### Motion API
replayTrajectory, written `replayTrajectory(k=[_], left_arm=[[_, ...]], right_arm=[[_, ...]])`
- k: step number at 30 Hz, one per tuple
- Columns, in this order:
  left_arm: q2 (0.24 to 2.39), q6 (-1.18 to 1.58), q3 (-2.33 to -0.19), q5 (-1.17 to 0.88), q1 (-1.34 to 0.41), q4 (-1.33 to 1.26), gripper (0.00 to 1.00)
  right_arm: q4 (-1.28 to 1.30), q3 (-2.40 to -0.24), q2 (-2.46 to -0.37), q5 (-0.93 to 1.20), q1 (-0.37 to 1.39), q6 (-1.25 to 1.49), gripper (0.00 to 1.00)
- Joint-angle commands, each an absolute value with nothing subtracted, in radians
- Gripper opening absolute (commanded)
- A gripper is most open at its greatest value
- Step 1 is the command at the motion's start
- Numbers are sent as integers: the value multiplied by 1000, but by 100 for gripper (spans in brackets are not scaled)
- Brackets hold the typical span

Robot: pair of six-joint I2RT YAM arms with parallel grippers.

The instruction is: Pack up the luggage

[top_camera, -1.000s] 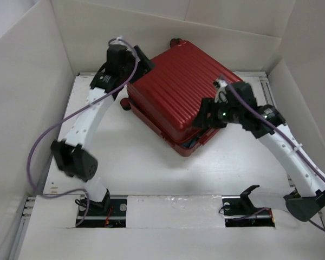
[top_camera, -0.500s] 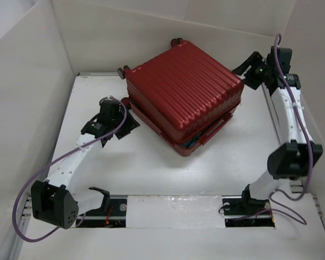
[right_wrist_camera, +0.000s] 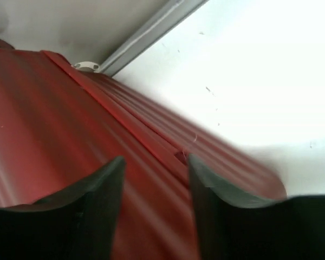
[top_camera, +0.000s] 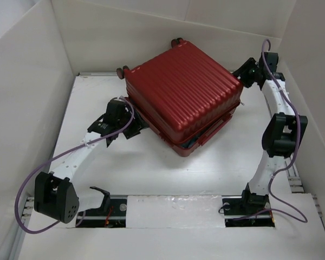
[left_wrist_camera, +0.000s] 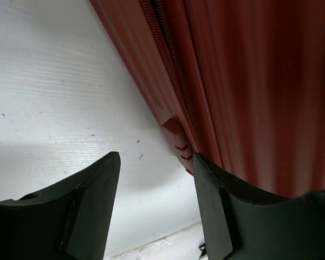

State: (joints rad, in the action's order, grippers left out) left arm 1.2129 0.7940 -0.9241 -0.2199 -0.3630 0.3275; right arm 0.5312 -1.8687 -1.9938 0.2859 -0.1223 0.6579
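The luggage (top_camera: 181, 95) sat on the table (top_camera: 151, 173) towards the far side, its contents mostly hidden. The left gripper (left_wrist_camera: 156, 157) and right gripper (right_wrist_camera: 154, 158) flanked it, both spread and holding nothing. The right wrist view was blurred.

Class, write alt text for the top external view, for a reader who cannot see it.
A dark-red ribbed suitcase lies flat on a white table. The left gripper is at its left side, the right gripper at its far right corner.
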Motion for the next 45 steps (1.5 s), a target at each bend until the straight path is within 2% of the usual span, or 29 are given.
replayTrajectory(k=[1, 2, 3, 4, 7, 11, 12, 14, 17, 20, 22, 23, 24, 25, 26, 27, 28, 29, 30, 31, 32, 33, 34, 35, 36, 37, 39, 44, 45], left_arm=[[1209, 770, -968, -181, -362, 296, 53], [1209, 770, -980, -164, -362, 296, 53], [1209, 758, -1003, -150, -362, 310, 53], [1183, 758, -1012, -131, -362, 319, 53], [1146, 747, -1032, -74, -362, 357, 53], [1075, 710, -1109, 1, -316, 448, 59], [1075, 697, -1141, 76, -316, 471, 62], [1075, 666, -1232, 115, -316, 486, 69], [1118, 653, -1334, 105, -316, 509, 71], [1153, 663, -1417, 42, -316, 495, 59], [1176, 663, -1451, -39, -316, 470, 53], [1177, 678, -1451, -79, -316, 451, 51], [1177, 678, -1451, -130, -316, 424, 51], [1177, 678, -1439, -171, -307, 367, 48], [1177, 707, -1416, -254, -298, 332, 38], [1177, 730, -1338, -331, -276, 277, 34], [1161, 788, -1281, -415, -220, 197, 27], [1151, 842, -1149, -557, -189, 10, 17], [1150, 900, -1147, -621, -157, -103, 8], [1150, 943, -1058, -676, -129, -198, 0], [1150, 927, -1057, -696, -111, -190, 0], [1150, 846, -1109, -567, -110, -75, 0], [1150, 748, -1247, -442, -139, 48, 0], [1150, 664, -1306, -310, -188, 145, 0], [1150, 558, -1351, -119, -278, 275, 0], [1150, 533, -1383, -68, -307, 328, 0], [1125, 522, -1382, -34, -319, 421, 0], [988, 593, -1129, -20, -319, 500, 0], [968, 626, -1052, -20, -319, 514, 0]], right_arm=[[609, -1706, -1906, 415, 23, 514, 52], [574, -1627, -1852, 434, 40, 514, 52], [527, -1441, -1789, 452, 57, 526, 52], [479, -1361, -1661, 453, 69, 550, 52], [489, -1178, -1461, 463, 78, 561, 52], [589, -1140, -1330, 514, 115, 522, 52], [679, -1163, -1321, 500, 147, 506, 52], [713, -1190, -1283, 401, 156, 506, 53], [713, -1250, -1233, 316, 137, 506, 53], [724, -1359, -1171, 240, 147, 515, 50], [733, -1397, -1112, 221, 166, 515, 45], [733, -1408, -1088, 195, 190, 515, 41], [733, -1408, -1063, 178, 205, 515, 32], [723, -1408, -1010, 157, 222, 515, 28], [723, -1393, -987, 132, 251, 515, 25], [723, -1355, -964, 64, 268, 515, 20], [723, -1333, -925, 23, 285, 515, 2], [762, -1310, -910, -50, 316, 515, 0], [784, -1310, -894, -93, 334, 515, 0], [794, -1289, -876, -139, 357, 525, 0], [795, -1264, -826, -176, 379, 525, 0], [751, -1232, -799, -214, 399, 525, 1], [735, -1174, -783, -245, 399, 552, 16], [723, -1152, -772, -223, 399, 573, 13], [691, -1138, -772, -165, 375, 546, 1], [690, -1147, -772, -62, 365, 528, 0], [690, -1169, -785, -15, 365, 518, 0], [871, -1108, -784, -173, 417, 578, 0], [888, -1056, -784, -173, 417, 587, 3]])
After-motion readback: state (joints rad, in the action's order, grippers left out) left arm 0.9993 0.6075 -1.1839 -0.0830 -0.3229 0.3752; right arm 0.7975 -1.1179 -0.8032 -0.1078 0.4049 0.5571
